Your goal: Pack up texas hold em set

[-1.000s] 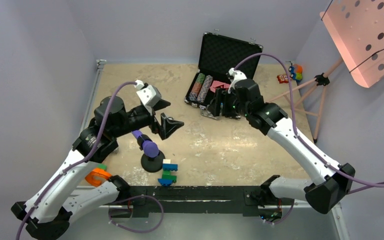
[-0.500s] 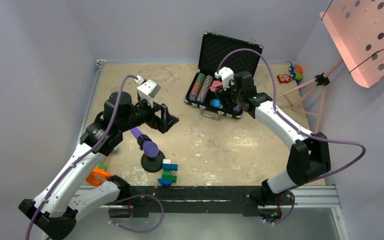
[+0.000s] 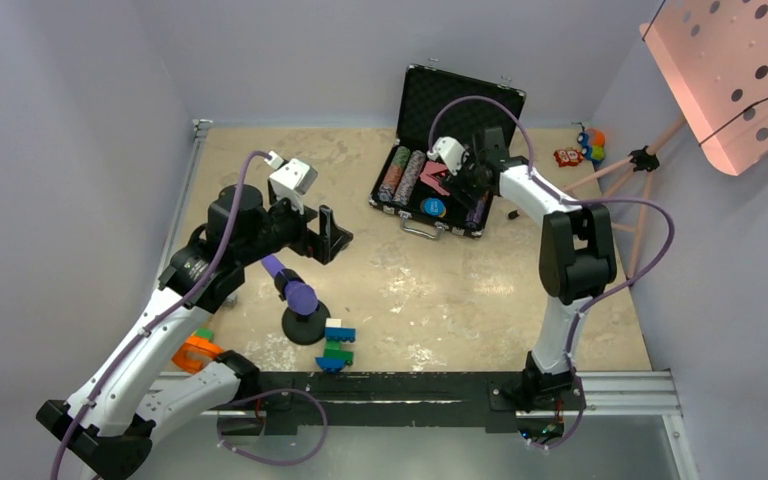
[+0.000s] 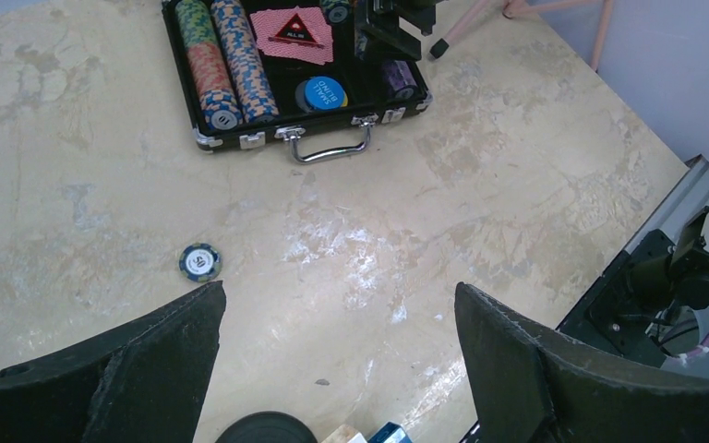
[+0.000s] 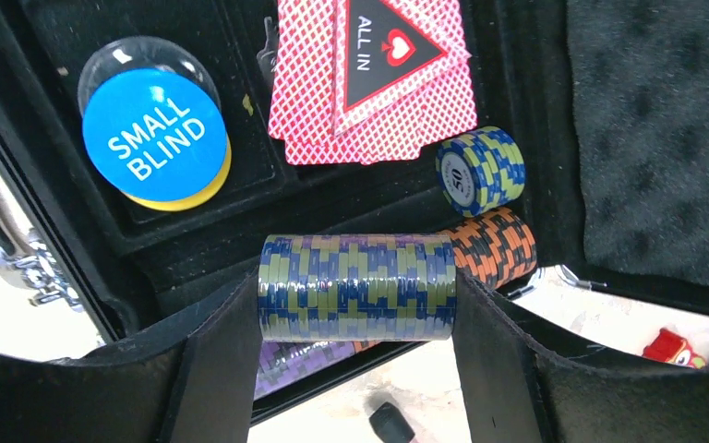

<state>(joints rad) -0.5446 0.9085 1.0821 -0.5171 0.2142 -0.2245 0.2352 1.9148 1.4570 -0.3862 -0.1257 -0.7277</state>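
The black case [image 3: 407, 212] lies open at the back of the table, its foam lid [image 3: 460, 105] raised. Inside it lie rows of striped chips [image 4: 226, 60], pink cards [image 5: 369, 92] and a blue button [image 5: 154, 134]. My right gripper [image 5: 355, 286] hangs over the case's right end, shut on a blue-and-yellow chip stack [image 5: 355, 300]. Below that stack lie purple chips [image 5: 300, 360] and orange chips [image 5: 494, 245]. My left gripper [image 4: 339, 291] stands open above bare table. One loose chip [image 4: 200, 262] lies just beyond its left finger.
A purple-tipped object on a black round base [image 3: 303, 300] and a toy-brick figure [image 3: 338, 345] stand near the front. An orange piece [image 3: 195, 352] lies by the left arm. Small toys [image 3: 580, 145] and a pink perforated board [image 3: 730, 70] are at the right.
My right arm has carried the chip stack from the case's front edge back over its right end, and its elbow has folded up. My left gripper has turned slightly and then held still.
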